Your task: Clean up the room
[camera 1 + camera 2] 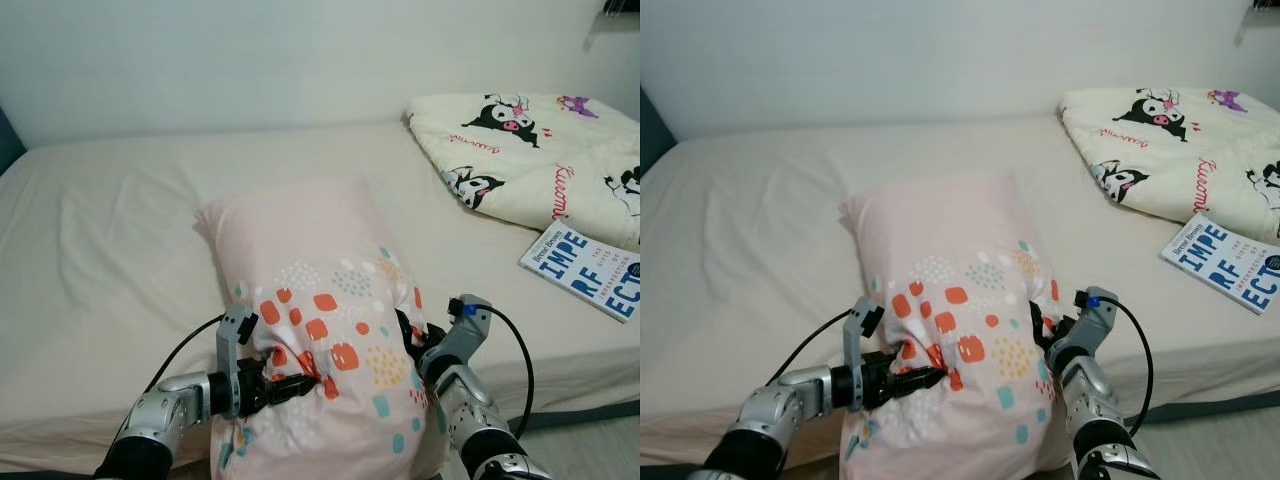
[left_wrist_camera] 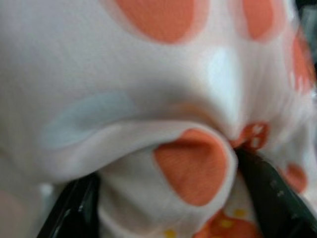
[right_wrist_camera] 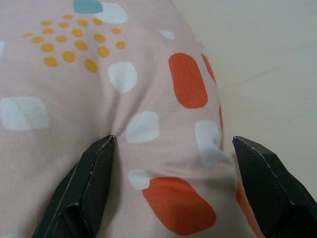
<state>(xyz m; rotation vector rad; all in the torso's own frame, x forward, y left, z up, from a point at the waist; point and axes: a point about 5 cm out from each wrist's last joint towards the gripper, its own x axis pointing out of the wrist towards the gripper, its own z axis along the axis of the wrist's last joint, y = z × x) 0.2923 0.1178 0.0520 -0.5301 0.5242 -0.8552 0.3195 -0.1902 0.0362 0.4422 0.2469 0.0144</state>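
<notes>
A pink pillow (image 1: pixel 310 260) with orange, white and teal spots lies lengthwise on the cream bed (image 1: pixel 120 230), its near end hanging over the front edge. My left gripper (image 1: pixel 305 385) is shut on a bunched fold of the pillow's fabric at its near left side. In the left wrist view the cloth is gathered between the black fingers (image 2: pixel 272 193). My right gripper (image 1: pixel 412 340) clasps the pillow's near right side. In the right wrist view its fingers (image 3: pixel 91 188) stand wide apart and press into the pillow (image 3: pixel 163 99) from both sides.
A folded cream blanket (image 1: pixel 540 150) with cartoon prints lies at the bed's far right. A blue and white book (image 1: pixel 585 270) rests just in front of it. A white wall runs behind the bed. A strip of floor (image 1: pixel 600 450) shows at the lower right.
</notes>
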